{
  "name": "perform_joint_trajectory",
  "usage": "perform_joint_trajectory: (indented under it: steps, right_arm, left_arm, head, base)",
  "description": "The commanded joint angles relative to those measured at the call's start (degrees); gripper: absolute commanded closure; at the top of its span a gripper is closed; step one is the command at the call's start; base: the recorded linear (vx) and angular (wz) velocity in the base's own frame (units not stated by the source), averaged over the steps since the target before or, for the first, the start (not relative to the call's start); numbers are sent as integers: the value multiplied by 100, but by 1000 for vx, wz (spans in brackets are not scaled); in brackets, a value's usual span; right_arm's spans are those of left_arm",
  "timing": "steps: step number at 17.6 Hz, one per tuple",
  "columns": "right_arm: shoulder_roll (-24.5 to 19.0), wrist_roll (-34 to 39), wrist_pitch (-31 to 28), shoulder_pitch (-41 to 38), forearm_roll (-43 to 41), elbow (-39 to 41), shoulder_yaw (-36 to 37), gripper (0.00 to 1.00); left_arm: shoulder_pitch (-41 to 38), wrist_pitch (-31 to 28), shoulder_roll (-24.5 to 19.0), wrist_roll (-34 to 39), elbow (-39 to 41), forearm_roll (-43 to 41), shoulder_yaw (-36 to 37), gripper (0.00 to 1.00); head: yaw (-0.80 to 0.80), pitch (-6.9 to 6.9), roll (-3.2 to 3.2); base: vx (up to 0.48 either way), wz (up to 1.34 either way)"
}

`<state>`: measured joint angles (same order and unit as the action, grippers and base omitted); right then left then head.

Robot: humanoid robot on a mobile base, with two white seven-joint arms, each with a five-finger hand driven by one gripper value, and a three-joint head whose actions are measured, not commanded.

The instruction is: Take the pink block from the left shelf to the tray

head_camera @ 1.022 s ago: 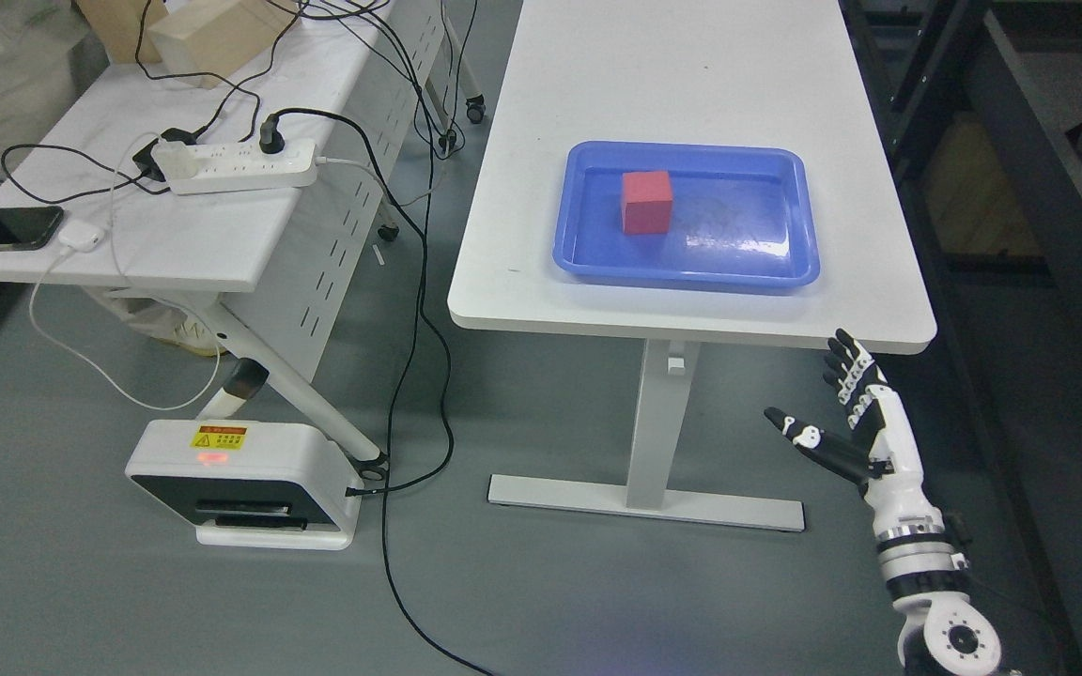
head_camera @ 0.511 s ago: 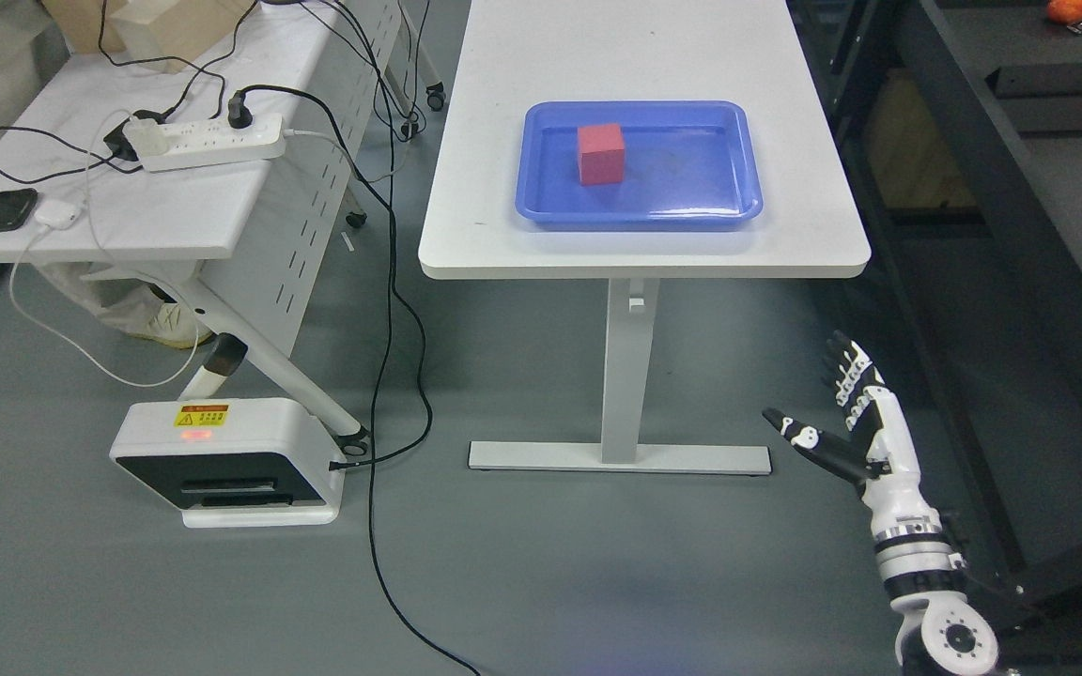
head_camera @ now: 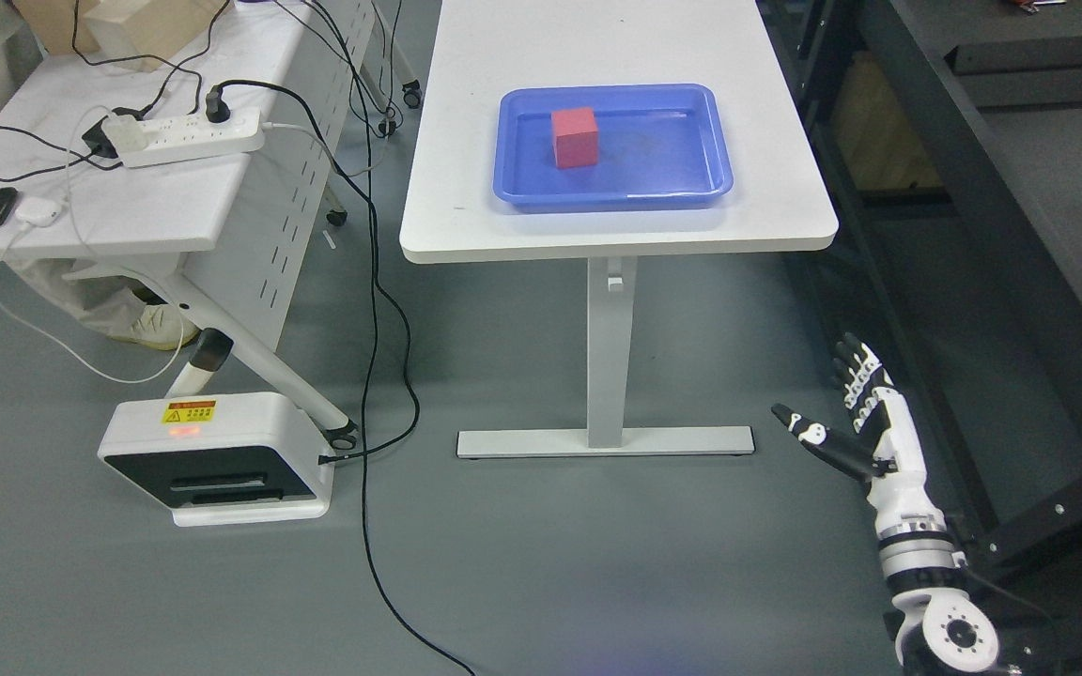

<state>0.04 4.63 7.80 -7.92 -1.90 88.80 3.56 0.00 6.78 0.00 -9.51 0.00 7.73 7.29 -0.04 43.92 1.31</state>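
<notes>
The small pink-red foam-like cube [head_camera: 575, 137] sits inside the shallow blue plastic tray [head_camera: 710, 141], in the tray's left part, flat on its bottom. The tray rests on the white worktop [head_camera: 616, 225] with one white leg.

The robot's right hand [head_camera: 856, 427] hangs low at the lower right, well below the worktop's edge and above the grey floor [head_camera: 541, 563]. Its black and white fingers [head_camera: 858, 376] are spread and point up, the thumb sticks out to the left, and it holds nothing. The left hand does not show at all.

From the right hand, the cube lies up and to the left, well apart, with the worktop's near edge between them. The cube is about as wide as it is long, so it has no long side to line up with. The right hand is the only one in sight.

Since the cube is in the tray, the job looks done. I think the hand need not reach for it. No shelf on the left shows here, only a second white table [head_camera: 128, 207] with a white power strip [head_camera: 186, 143] and black cables.
</notes>
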Motion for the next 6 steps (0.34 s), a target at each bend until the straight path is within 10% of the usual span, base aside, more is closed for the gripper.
perform_joint_trajectory:
  steps: [1,6]
  right_arm:
    - [96,-76,-60,10,-328,6,39,1]
    - [96,-58,-60,10,-328,15,22,0]
  left_arm:
    - [-114,-1,-100,1,100,0,0,0]
    - [-114,-1,-100,1,100,0,0,0]
  head:
    - [0,0,0]
    - [0,0,0]
  base:
    - [0,0]
    - [13,0]
